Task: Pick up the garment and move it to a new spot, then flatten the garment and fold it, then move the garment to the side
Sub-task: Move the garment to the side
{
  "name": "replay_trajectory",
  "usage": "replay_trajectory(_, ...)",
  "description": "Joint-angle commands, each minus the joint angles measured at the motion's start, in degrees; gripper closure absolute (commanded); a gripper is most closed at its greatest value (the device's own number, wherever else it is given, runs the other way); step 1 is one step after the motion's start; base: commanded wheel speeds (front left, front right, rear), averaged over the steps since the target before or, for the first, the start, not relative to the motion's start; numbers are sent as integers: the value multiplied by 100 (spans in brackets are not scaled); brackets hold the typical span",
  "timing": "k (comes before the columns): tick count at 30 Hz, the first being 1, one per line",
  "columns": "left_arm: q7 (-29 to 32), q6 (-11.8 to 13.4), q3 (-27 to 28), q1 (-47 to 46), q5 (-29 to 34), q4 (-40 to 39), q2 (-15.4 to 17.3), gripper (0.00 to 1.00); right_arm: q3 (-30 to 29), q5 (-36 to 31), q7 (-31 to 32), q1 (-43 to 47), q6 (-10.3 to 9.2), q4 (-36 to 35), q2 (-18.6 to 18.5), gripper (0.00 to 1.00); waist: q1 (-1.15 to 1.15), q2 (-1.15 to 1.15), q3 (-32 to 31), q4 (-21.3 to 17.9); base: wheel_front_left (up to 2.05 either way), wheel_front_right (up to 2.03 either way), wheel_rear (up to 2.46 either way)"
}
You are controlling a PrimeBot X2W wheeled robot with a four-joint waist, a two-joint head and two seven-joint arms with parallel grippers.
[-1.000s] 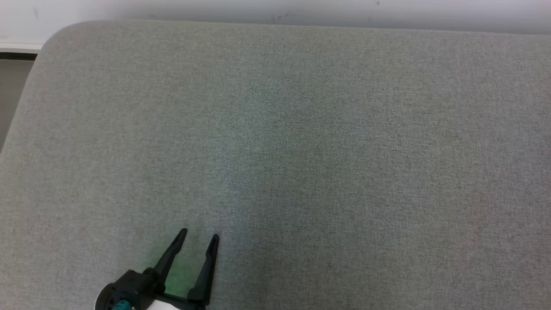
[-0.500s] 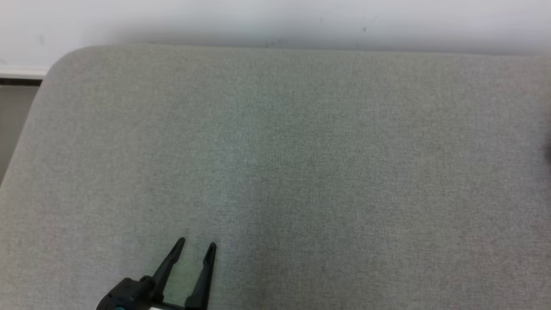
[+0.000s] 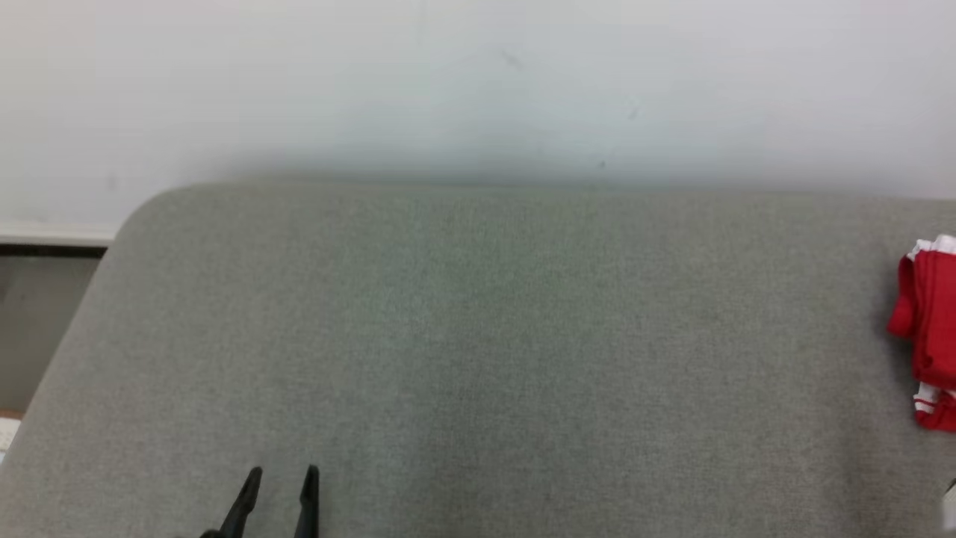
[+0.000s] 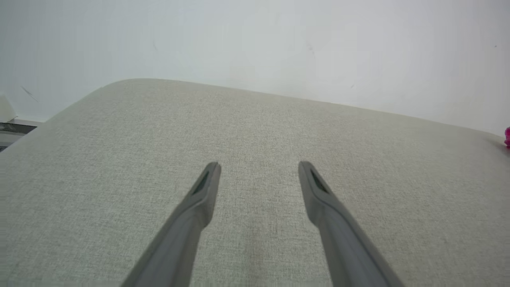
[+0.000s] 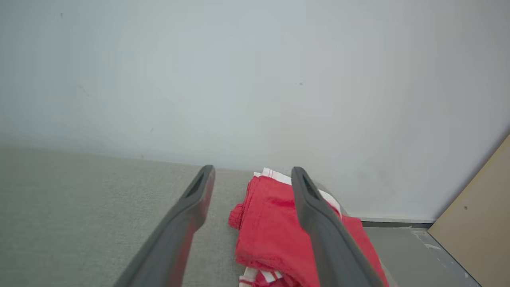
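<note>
From the head, the camera has tilted up since a second ago: more wall (image 3: 448,90) shows, and the red garment (image 3: 930,329) now lies at the counter's (image 3: 485,336) right edge. The left hand (image 3: 282,472) sits low, fingers apart.

Left wrist: fingers spread above the counter.

Right wrist: the right hand (image 5: 252,169) is parted, holding nothing, with the garment just beyond.

head: high, forward-down over desk (image 3: 478,336) to wall (image 3: 478,90) | left wrist: low, along left hand (image 4: 259,165), faces wall | right wrist: low, along right hand (image 5: 253,169), near garment (image 5: 271,227) | shared: desk, wall, garment
</note>
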Motion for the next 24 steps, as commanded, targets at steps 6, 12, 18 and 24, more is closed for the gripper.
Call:
replay_trajectory(6,1,-23,52,251,46,-25,-61,0,338,-360,-902,800,-5,71,578,0,0,0,-409,-208,0,0,0)
replay_trajectory(12,1,-141,-53,254,-9,-5,-79,0,809,-368,-1426,1265,-9,488,809,0,0,0,-540,-350,0,0,0)
replay_trajectory(18,1,-162,-57,299,-29,5,-97,0,1176,-318,-1545,1380,-9,857,860,0,0,0,-624,-455,0,0,0)
replay_trajectory(24,1,-113,-50,258,44,86,-102,0,1376,-118,-1543,1263,-9,813,856,0,0,0,-655,-468,0,0,0)
